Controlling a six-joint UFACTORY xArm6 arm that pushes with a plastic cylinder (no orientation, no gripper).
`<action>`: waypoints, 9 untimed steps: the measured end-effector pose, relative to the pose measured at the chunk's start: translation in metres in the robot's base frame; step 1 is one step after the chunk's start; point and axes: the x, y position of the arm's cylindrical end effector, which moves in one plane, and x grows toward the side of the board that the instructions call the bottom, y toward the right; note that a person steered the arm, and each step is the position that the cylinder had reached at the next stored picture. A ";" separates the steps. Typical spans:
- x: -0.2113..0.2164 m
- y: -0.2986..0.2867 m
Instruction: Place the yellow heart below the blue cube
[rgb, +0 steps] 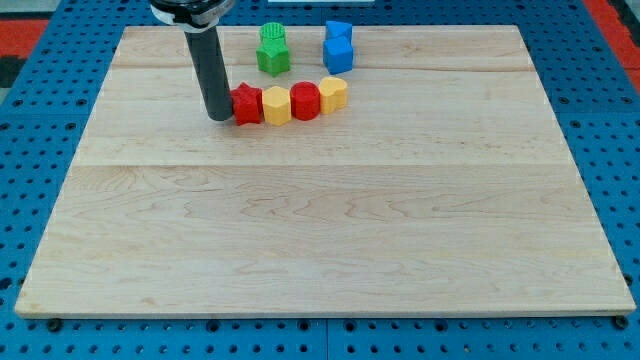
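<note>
My tip rests on the board just left of a red star, touching or nearly touching it. The star starts a tight row rising to the view's right: a yellow block, a red rounded block, then another yellow block. I cannot tell which yellow block is the heart. The blue cube sits just above the right yellow block, with a small gap between them. A second blue block, wedge-like, touches the cube's top side.
A green star-like block and another green block sit together left of the blue pair, near the wooden board's top edge. Blue pegboard surrounds the board.
</note>
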 end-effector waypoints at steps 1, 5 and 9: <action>-0.011 0.000; 0.076 0.032; 0.018 0.132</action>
